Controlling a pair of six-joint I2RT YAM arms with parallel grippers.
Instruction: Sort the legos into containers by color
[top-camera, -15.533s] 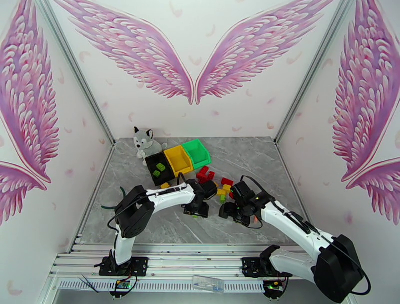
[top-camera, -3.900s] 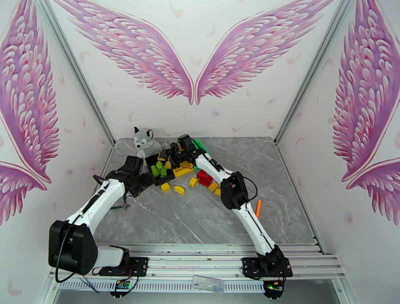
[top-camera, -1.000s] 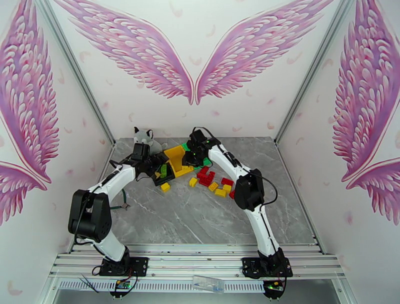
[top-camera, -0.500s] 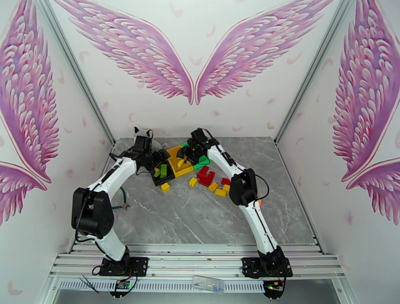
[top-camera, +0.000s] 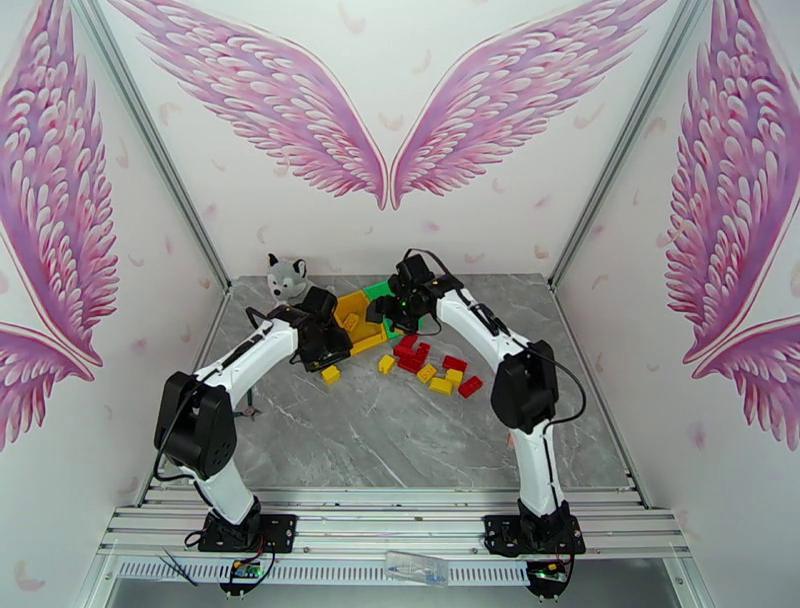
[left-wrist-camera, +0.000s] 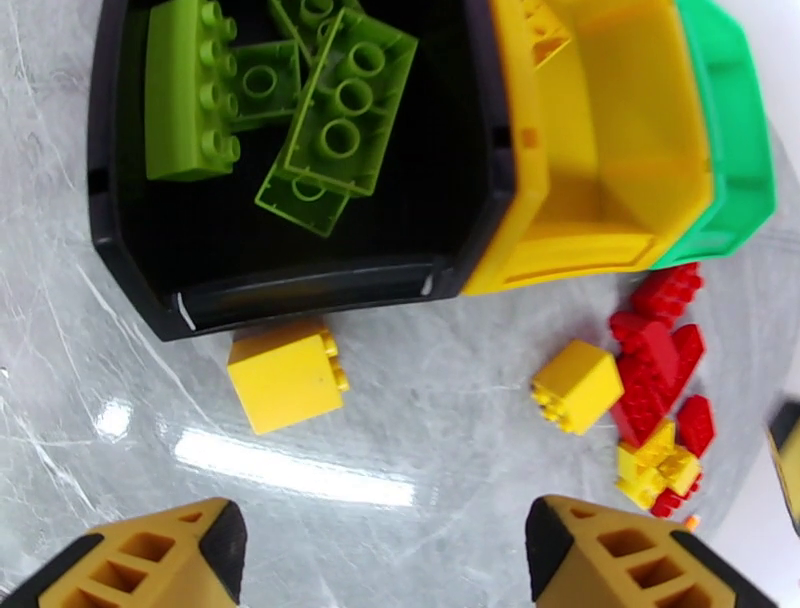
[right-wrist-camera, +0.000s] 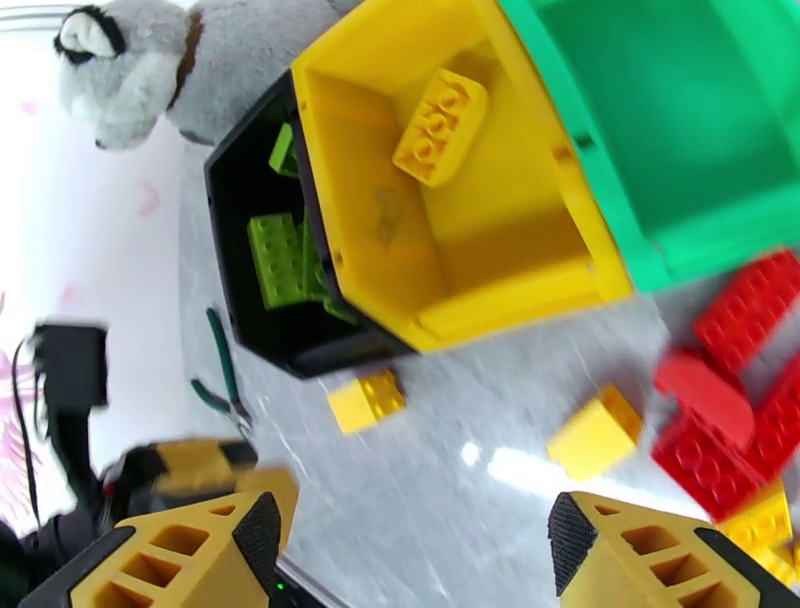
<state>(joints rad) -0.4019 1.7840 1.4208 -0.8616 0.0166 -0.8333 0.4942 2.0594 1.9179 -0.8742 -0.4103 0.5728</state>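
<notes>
Legos (left-wrist-camera: 287, 375) lie loose beyond the left gripper (left-wrist-camera: 385, 540) and right gripper (right-wrist-camera: 412, 530), jaws spread empty.

The white, black-jointed left arm (top-camera: 250, 358) leans far forward from its folded elbow. The left pincer (top-camera: 325, 338) points down at the table, its yellow ribbed fingers (left-wrist-camera: 150, 555) spread wide. The matching right arm (top-camera: 478, 328) stretches forward and leftward from a raised elbow. The right pincer (top-camera: 396, 310) also points down, jaws wide apart. The two pincers hang near each other without touching.
</notes>
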